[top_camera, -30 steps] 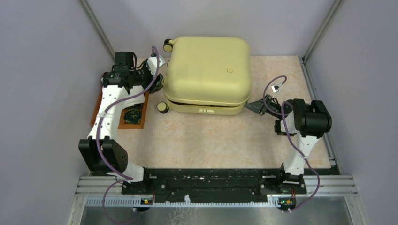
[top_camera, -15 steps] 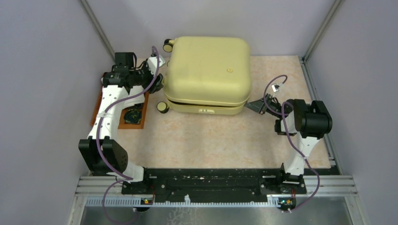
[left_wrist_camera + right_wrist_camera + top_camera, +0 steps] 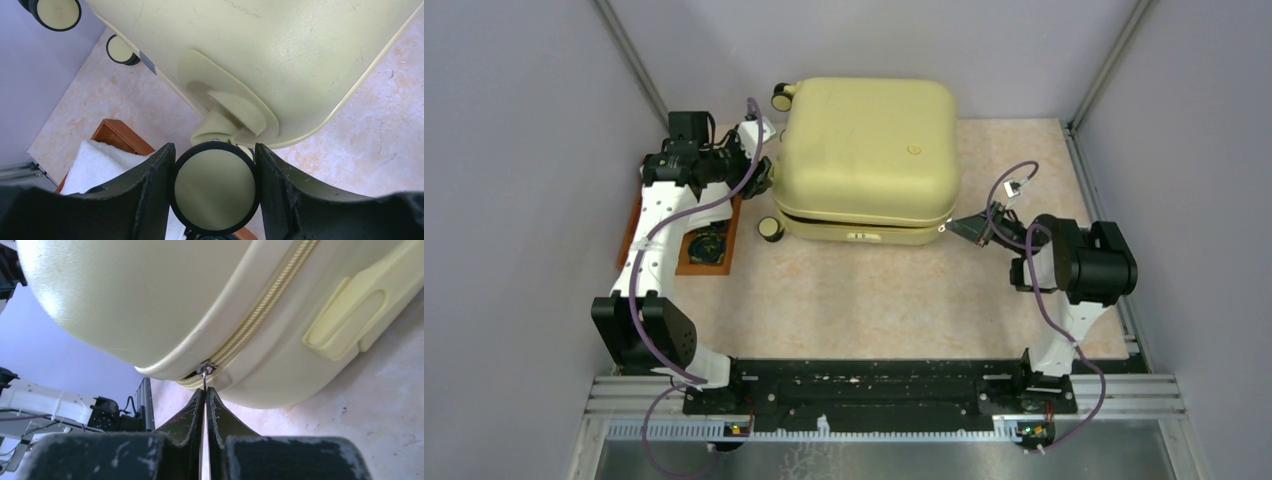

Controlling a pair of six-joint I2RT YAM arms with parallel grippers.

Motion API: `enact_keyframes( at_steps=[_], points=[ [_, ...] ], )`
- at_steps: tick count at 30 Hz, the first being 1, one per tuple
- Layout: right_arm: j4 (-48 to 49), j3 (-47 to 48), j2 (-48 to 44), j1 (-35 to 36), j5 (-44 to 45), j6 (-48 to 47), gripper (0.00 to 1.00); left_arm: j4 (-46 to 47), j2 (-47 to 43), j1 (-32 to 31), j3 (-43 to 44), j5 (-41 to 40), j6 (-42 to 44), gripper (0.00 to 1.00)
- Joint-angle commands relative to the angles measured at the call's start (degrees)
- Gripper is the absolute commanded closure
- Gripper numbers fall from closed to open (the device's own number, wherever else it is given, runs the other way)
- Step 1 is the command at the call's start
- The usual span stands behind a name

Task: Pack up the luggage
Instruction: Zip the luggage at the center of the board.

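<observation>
**A:** Two tools, both closed. Right tool [image 3: 205, 396] pinches the zipper pull [image 3: 204, 371] at the near right corner of the luggage [image 3: 869, 150]. Left tool [image 3: 214, 167] clamps a wheel [image 3: 214, 195] at its left end.

**B:** Luggage where?

**A:** Lying flat, lid down, toward the back of the tabletop [image 3: 874, 300].

**B:** Risks?

**A:** The pull is thin, so it could slip out of the pinch if the drag leaves the zipper line. The slider may jam on the rounded corner. If the wheel grip slides, the whole case swings instead of zipping.

**B:** Hidden?

**A:** Contents, can't see them. Only a dark slit shows beside the slider. I can't tell how much zipper is left open, because its run along the far sides is out of view.
</observation>
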Motion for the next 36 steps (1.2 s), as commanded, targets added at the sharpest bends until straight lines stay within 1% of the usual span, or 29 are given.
enact_keyframes(
  at_steps=[1, 7, 13, 17, 22, 25, 28, 30, 33, 36],
  points=[
    [12.82, -0.45, -4.22, 1.7, 2.42, -1.14, 1.0, 5.23, -2.45, -0.41, 3.51, 5.74, -2.01, 1.0],
    [10.69, -2.57, -6.32, 1.78, 4.67, -3.39, 1.0, 3.74, -2.99, -0.41, 3.72, 7.68, -4.26, 1.0],
    [0.67, -6.12, -10.74, 3.14, 7.34, -11.99, 1.0, 3.93, -3.86, -0.49, 2.63, 8.07, -4.68, 1.0],
    [-7.36, -5.45, -14.08, 4.45, 10.98, -17.14, 1.0, 3.98, -3.94, -0.41, 2.19, 8.12, -4.55, 1.0],
    [-17.96, -3.84, -18.54, 9.05, 15.4, -23.33, 1.0, 4.03, -3.95, -0.44, 2.11, 8.69, -5.58, 1.0],
    [-27.05, -6.48, -25.21, 12.0, 20.57, -30.05, 1.0, 4.13, -3.9, -0.43, 1.89, 9.25, -7.12, 1.0],
    [-32.58, -9.79, -30.91, 13.84, 24.59, -34.09, 1.0, 4.08, -4.02, -0.41, 1.39, 10.66, -8.88, 1.0],
    [-37.45, -10.4, -34.06, 15.78, 27.14, -37.39, 1.0, 4.68, -4.63, -0.51, 0.12, 11.25, -9.68, 1.0],
    [-46.01, -9.47, -37.96, 21.46, 31.59, -42.18, 1.0, 5.67, -5.62, -0.65, -3.13, 11.55, -10.07, 1.0],
    [-49.73, -9.06, -41.18, 25.14, 34.34, -43.54, 1.0, 7.98, -6.82, -0.7, -7.16, 11.15, -10.09, 1.0]
  ],
)
